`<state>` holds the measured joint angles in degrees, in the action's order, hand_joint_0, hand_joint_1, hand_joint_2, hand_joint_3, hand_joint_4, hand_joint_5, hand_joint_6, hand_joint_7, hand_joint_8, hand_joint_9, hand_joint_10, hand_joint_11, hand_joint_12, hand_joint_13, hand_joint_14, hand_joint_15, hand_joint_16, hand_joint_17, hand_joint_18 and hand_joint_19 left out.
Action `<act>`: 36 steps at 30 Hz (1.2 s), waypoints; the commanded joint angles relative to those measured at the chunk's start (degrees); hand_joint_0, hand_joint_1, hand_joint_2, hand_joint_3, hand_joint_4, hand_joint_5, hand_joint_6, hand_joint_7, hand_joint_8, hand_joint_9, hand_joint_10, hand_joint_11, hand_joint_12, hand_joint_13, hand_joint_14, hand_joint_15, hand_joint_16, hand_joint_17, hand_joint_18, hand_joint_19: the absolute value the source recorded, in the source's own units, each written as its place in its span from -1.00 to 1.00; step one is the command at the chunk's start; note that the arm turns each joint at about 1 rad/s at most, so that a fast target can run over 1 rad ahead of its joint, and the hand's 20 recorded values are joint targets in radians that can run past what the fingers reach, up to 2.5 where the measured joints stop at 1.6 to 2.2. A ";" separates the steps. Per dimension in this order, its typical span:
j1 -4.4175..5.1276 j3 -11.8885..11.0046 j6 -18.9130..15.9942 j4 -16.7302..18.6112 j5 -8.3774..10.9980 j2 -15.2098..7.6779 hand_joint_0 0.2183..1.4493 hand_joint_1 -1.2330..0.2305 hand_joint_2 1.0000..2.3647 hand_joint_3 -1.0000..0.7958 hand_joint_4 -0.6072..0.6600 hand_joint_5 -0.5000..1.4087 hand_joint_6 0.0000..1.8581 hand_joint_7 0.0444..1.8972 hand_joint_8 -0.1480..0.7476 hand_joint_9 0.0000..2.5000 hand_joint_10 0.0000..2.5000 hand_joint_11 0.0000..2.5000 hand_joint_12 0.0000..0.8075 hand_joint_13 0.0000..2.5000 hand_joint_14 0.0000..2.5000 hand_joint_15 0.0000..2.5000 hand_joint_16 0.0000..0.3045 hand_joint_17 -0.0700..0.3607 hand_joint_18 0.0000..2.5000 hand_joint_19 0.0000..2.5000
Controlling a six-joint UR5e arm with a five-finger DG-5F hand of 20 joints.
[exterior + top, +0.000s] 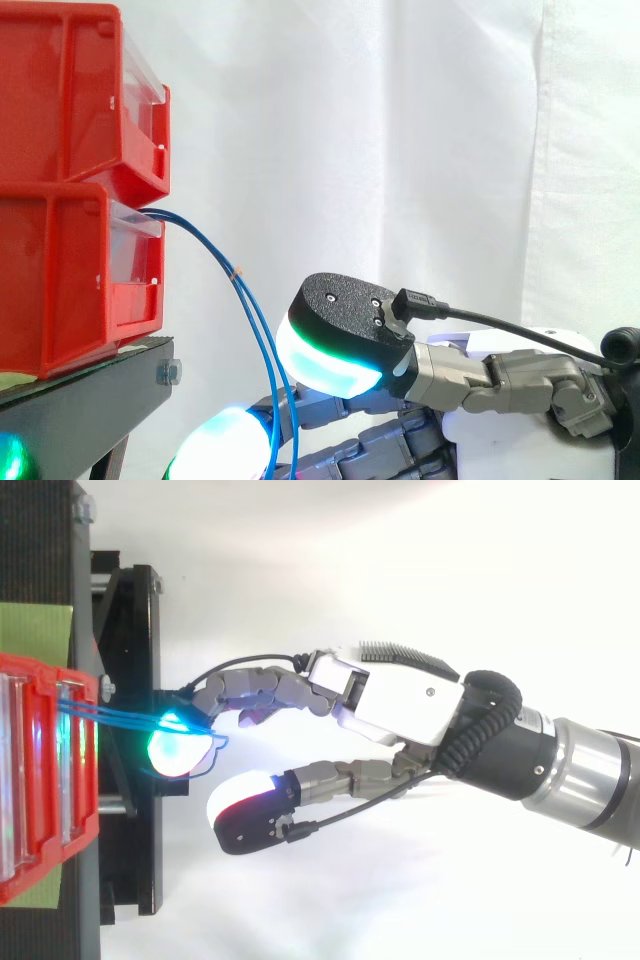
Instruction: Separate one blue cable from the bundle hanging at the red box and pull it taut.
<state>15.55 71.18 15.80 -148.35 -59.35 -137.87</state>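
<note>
The blue cables point(240, 278) come out of the front of the lower red box point(60, 280). They bend over and then hang down, leaning a little away from the box. They sit very close together, so it is hard to count them. The box stands on a black stand point(80, 410), with another red box on top of it.

The hand point(405, 705) reaches in from the side toward the box. Its fingers are apart, not squeezed on anything. From above, one glowing fingertip point(178, 748) is right at the cables, and a bit of blue line curls round its tip. The thumb point(250, 815) is off to one side, with a clear gap between it and that fingertip. From the side, the thumb's big pad point(330, 355) sits just beside the hanging cables, on the side away from the box. The cables run down past it, between that pad and a glowing fingertip lower down point(225, 440). I cannot tell if the cables touch the pad.

The thing that matters most is how the lines cross. The cables run mostly up and down. The fingers lie flat and point at the box. So the cables cross the fingers like the bars of a plus sign. The cables are already in the gap between thumb and fingertip.

I think the next job is to slip one cable away from the others and close the thumb on just that one. That could be tricky, since the cables nearly touch each other. Two might get caught at once.
</note>
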 commanded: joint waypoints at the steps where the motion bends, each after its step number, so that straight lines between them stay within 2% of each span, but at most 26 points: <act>1: 0.01 -0.34 -0.42 0.17 -0.15 -0.03 -0.46 0.02 -1.00 -0.44 0.41 -0.67 -0.46 -0.12 -0.03 -0.53 -0.99 -0.77 -0.14 -0.59 -0.99 -0.78 -0.67 -0.16 -0.59 -0.53; 4: 0.01 -0.69 -0.69 -0.10 -0.15 -0.03 -0.43 0.05 -1.00 -0.44 0.41 -0.67 -0.46 -0.11 -0.03 -0.51 -0.99 -0.75 -0.15 -0.58 -0.99 -0.78 -0.68 -0.16 -0.58 -0.53; 8: -0.52 -0.69 -0.69 -0.18 -0.42 0.06 -0.42 0.07 -1.00 -0.44 0.41 -0.67 -0.46 -0.12 -0.03 -0.50 -0.99 -0.76 -0.15 -0.57 -0.99 -0.77 -0.68 -0.17 -0.58 -0.53; 13: -1.05 -0.86 -1.13 -0.18 -2.26 0.15 -0.42 0.07 -1.00 -0.44 0.42 -0.66 -0.46 -0.11 -0.02 -0.49 -0.99 -0.74 -0.15 -0.57 -0.99 -0.77 -0.68 -0.16 -0.57 -0.53; 18: -1.40 -2.45 -1.13 -1.15 -3.76 0.06 -0.43 0.07 -1.00 -0.44 0.42 -0.66 -0.46 -0.11 -0.02 -0.49 -0.99 -0.74 -0.15 -0.56 -0.99 -0.77 -0.68 -0.16 -0.57 -0.53; 20: -1.84 -2.89 -1.13 -2.12 -4.11 0.15 -0.43 0.07 -1.00 -0.44 0.42 -0.66 -0.46 -0.11 -0.02 -0.49 -0.99 -0.73 -0.15 -0.56 -0.99 -0.76 -0.68 -0.16 -0.57 -0.52; 25: -2.36 -3.50 -1.21 -3.08 -4.20 0.15 -0.43 0.07 -1.00 -0.44 0.42 -0.66 -0.46 -0.11 -0.02 -0.48 -0.99 -0.73 -0.15 -0.56 -0.99 -0.77 -0.68 -0.16 -0.57 -0.52; 33: -3.07 -4.29 -1.21 -4.67 -5.51 0.15 -0.43 0.06 -1.00 -0.44 0.42 -0.66 -0.46 -0.11 -0.02 -0.48 -0.99 -0.73 -0.15 -0.55 -0.99 -0.76 -0.68 -0.16 -0.57 -0.52; 36: -3.07 -4.56 -1.13 -4.67 -5.51 0.15 -0.43 0.06 -1.00 -0.44 0.42 -0.66 -0.46 -0.10 -0.02 -0.48 -0.99 -0.72 -0.15 -0.55 -0.99 -0.76 -0.68 -0.16 -0.57 -0.52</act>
<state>12.59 66.90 14.62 -152.92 -64.76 -137.73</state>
